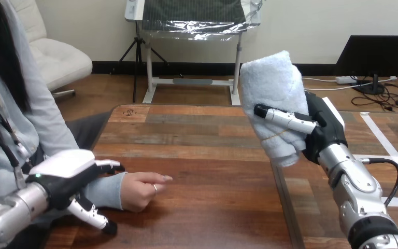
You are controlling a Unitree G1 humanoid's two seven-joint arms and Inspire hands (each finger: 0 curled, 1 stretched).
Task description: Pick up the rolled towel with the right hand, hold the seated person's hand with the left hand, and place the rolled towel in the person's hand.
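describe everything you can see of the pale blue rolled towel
The pale blue rolled terry-cloth towel looks soft and fluffy, a thick roll with a rounded top. It stands nearly upright, raised off the wooden table at the view's right. The robot's right hand grips its middle, fingers curled across its front. A thin yellowish band seems to circle its lower part. Nothing else touches it.

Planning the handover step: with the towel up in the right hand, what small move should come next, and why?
Probably carry the right hand leftward and down toward the person's hand. The rolled towel is gripped and raised above the table, and the left hand is at the person's wrist.
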